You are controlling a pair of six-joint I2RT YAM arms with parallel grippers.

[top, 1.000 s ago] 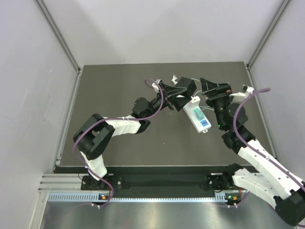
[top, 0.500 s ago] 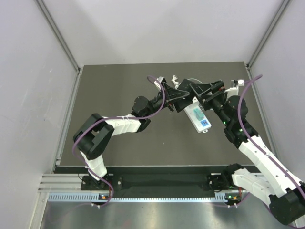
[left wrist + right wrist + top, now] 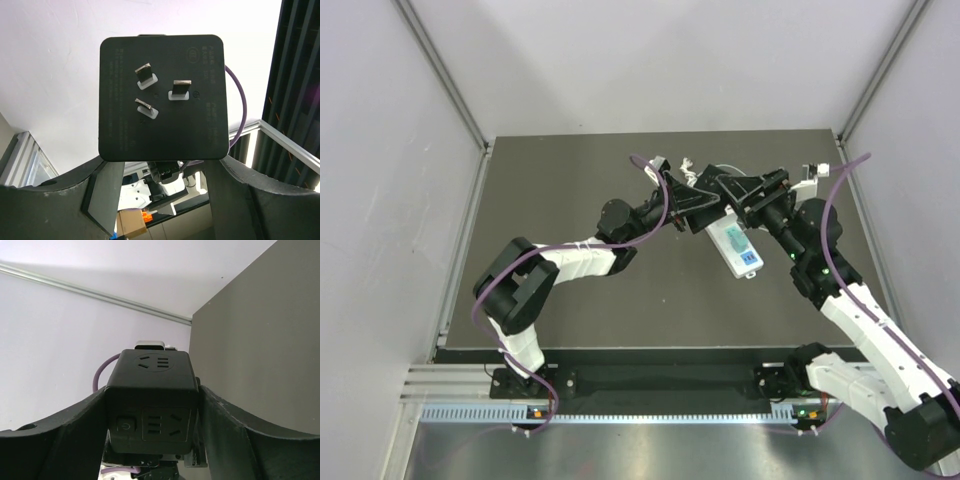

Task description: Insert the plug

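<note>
Found the plug [image 3: 162, 97] to be a black square block with rounded corners, three flat metal prongs on its face and faint moulded lettering around them. Sat pinched at its lower sides between the fingers of the left gripper [image 3: 164, 167], prongs turned toward the wrist camera, held up off the dark table [image 3: 550, 200]. Clamped likewise the same black block in the right gripper [image 3: 152, 407], with a power button and a socket on the near face. Compared with a second ago, had brought the right gripper leftward, just beside the left one, above a white box with a blue label [image 3: 738, 247].
</note>
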